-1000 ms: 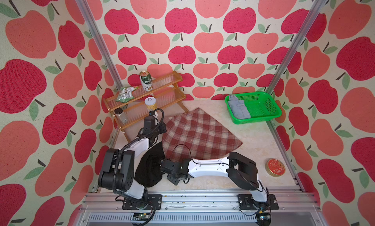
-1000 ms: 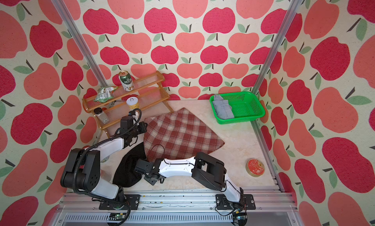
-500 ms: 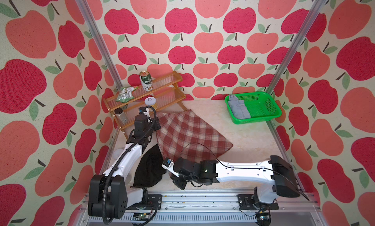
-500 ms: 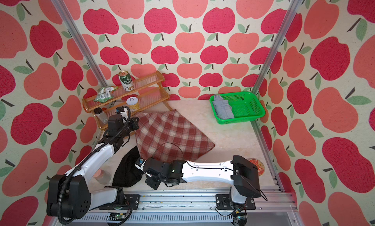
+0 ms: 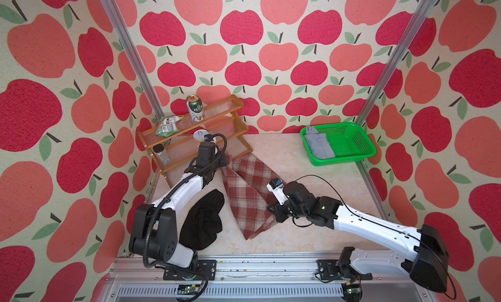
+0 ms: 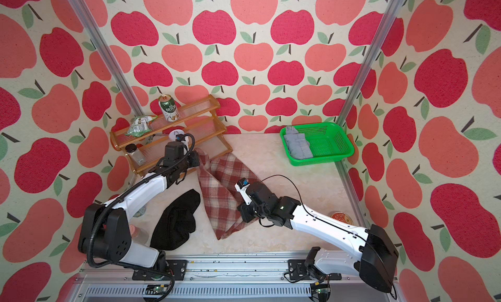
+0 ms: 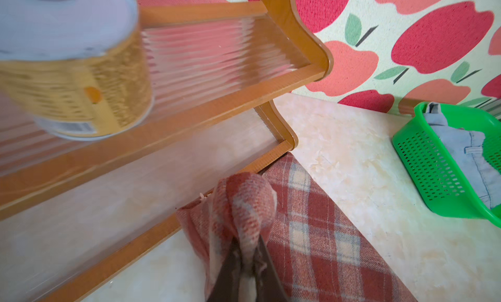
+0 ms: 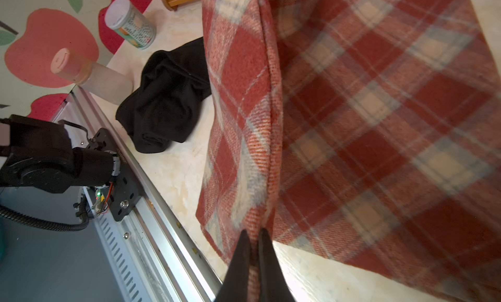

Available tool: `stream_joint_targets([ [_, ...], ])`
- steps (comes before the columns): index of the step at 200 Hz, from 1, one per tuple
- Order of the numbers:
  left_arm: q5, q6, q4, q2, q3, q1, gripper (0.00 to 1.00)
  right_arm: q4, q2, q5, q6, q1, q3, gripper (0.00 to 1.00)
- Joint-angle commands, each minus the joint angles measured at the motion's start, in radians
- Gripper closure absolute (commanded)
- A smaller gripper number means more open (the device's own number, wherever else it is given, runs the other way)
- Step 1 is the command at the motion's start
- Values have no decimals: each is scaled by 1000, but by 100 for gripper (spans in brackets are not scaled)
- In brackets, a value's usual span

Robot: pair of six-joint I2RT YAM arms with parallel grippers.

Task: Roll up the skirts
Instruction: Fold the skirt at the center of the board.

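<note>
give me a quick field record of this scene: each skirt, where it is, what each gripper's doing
plaid skirt: mid-table, folded lengthwise, pinched at both ends
left gripper: shut on the plaid skirt's far end, beside the wooden rack
right gripper: shut on the plaid skirt's near edge
black skirt: crumpled in a heap on the table, beside the plaid one, not held
denim skirt: folded or rolled, lying in the green basket
</note>
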Motion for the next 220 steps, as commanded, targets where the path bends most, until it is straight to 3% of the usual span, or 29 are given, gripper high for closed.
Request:
stream_joint_targets([
  [1,-59,44,-37,115,133,-28,88,-62,-58,-58,14,-101,-30,98],
  [62,-84,116,-138,463,471,-114,88,-119,-13,-97,-19,-334,-58,99],
  [101,-62,112,-144,596,576,-127,83,-121,85,-102,-29,-424,-73,99],
  [106,-59,117,-147,610,589,-130,80,-121,101,-97,-30,-440,-72,95],
  [118,-50,141,-145,643,619,-139,70,-109,131,-80,-32,-468,-78,76],
  [132,22,179,-103,668,630,-147,57,-79,147,-72,-25,-498,-97,71],
  [151,100,227,-49,670,621,-159,31,-59,162,-58,-20,-528,-112,65],
  [173,176,262,0,636,577,-161,26,-49,174,-66,-27,-546,-128,61],
  [195,212,278,67,569,489,-161,24,-39,176,-72,-24,-548,-147,41],
  [220,239,290,160,469,363,-165,23,-16,182,-95,-19,-552,-164,34],
])
